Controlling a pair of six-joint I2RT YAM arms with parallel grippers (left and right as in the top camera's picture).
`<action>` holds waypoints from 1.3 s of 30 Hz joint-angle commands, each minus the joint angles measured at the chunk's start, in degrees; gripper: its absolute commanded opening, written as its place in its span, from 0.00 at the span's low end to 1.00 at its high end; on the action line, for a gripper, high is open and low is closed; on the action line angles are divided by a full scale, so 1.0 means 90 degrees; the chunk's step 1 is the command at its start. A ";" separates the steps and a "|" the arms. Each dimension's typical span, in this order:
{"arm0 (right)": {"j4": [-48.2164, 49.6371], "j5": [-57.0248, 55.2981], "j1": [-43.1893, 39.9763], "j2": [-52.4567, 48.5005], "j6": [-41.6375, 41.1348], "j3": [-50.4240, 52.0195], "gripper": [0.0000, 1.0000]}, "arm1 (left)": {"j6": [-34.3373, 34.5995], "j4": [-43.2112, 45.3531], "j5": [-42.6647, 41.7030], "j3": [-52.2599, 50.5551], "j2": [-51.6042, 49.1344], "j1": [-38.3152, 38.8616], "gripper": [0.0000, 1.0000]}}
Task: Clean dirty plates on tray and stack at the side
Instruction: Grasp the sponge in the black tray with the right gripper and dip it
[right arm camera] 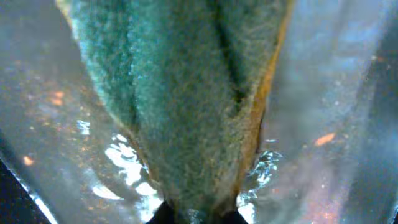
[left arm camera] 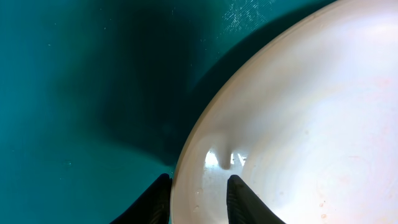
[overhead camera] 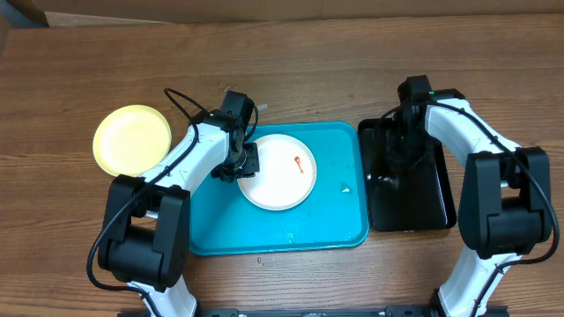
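A pale yellow-green plate (overhead camera: pixel 132 139) rests on the counter (overhead camera: pixel 308 62), well off to the left tool's outer side. The left tool (left arm camera: pixel 198 200) is narrowed on the rim of a white plate (left arm camera: pixel 298 124), a finger on either side. The plate lies on the turquoise tray (overhead camera: pixel 335 220) and bears a red-orange smear (overhead camera: pixel 300 161). The right tool (right arm camera: pixel 194 216), above the black tray (overhead camera: pixel 423 207), clamps a green sponge (right arm camera: pixel 186 93) jutting ahead of it.

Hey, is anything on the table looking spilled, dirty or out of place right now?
The round white plastic plate on the turquoise rectangular plastic tray has a small red-orange smear. A few pale specks lie on the bare tray beside it. The black tray is also dirty, with orange bits and wet patches.
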State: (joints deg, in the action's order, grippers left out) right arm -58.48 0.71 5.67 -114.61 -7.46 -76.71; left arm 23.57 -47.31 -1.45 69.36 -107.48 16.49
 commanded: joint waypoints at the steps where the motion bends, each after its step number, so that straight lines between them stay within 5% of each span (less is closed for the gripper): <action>1: -0.0160 -0.0100 -0.0017 0.0080 0.0000 -0.0073 0.04 | -0.0027 -0.0022 -0.0066 -0.0024 -0.0095 0.0005 0.31; 2: -0.0272 -0.0097 -0.0017 0.0080 -0.0002 -0.0182 0.11 | -0.0027 -0.0041 -0.0066 -0.0024 -0.0095 0.0005 0.31; 4: -0.0444 -0.0100 -0.0017 0.0080 -0.0002 -0.0393 0.51 | -0.0027 -0.0078 -0.0063 -0.0024 -0.0095 0.0005 0.31; 6: -0.0532 -0.0102 -0.0017 0.0080 0.0000 -0.0610 0.67 | -0.0027 -0.0085 -0.0063 -0.0024 -0.0095 0.0005 0.32; 13: -0.0141 -0.0233 -0.0019 0.0075 0.0000 -0.0612 0.75 | -0.0024 -0.0075 -0.0126 -0.0024 -0.0095 0.0005 0.32; 21: 0.0884 -0.0262 -0.0019 0.0036 -0.0002 -0.0136 0.68 | -0.0024 -0.0073 -0.0126 -0.0024 -0.0095 0.0005 0.32; 23: 0.1064 -0.0265 -0.0017 0.0036 -0.0002 -0.0107 0.55 | -0.0027 -0.0073 -0.0126 -0.0024 -0.0095 0.0005 0.32; 24: 0.1134 -0.0265 -0.0019 0.0036 -0.0002 -0.0107 0.40 | -0.0027 -0.0075 -0.0126 -0.0024 -0.0095 0.0005 0.33; 25: 0.1197 -0.0265 -0.0019 0.0036 -0.0002 -0.0107 0.14 | -0.0024 -0.0073 -0.0126 -0.0024 -0.0095 0.0005 0.32; 26: 0.1260 -0.0262 -0.0019 0.0036 -0.0002 -0.0107 0.04 | -0.0024 -0.0073 -0.0126 -0.0024 -0.0095 0.0005 0.32; 28: 0.1333 -0.0262 -0.0017 0.0036 -0.0002 -0.0109 0.04 | -0.0024 -0.0070 -0.0126 -0.0024 -0.0095 0.0005 0.31; 29: 0.1321 -0.0262 -0.0019 0.0036 -0.0002 -0.0117 0.21 | -0.0024 -0.0073 -0.0126 -0.0024 -0.0095 0.0005 0.31; 30: 0.1292 -0.0262 -0.0019 0.0044 -0.0002 -0.0117 0.49 | -0.0024 -0.0073 -0.0126 -0.0024 -0.0095 0.0005 0.32; 31: 0.1231 -0.0262 -0.0019 0.0044 -0.0002 -0.0117 0.55 | -0.0024 -0.0073 -0.0126 -0.0024 -0.0095 0.0005 0.33; 34: 0.0988 -0.0262 -0.0017 0.0044 -0.0002 -0.0117 0.53 | -0.0024 -0.0075 -0.0126 -0.0024 -0.0095 0.0005 0.34; 39: 0.0877 -0.0262 -0.0017 0.0044 -0.0002 -0.0114 0.16 | -0.0027 -0.0073 -0.0124 -0.0024 -0.0095 0.0005 0.34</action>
State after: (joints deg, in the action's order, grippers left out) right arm -50.74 -1.06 5.65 -114.61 -7.42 -77.93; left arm 23.57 -48.01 -1.91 69.36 -107.50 16.49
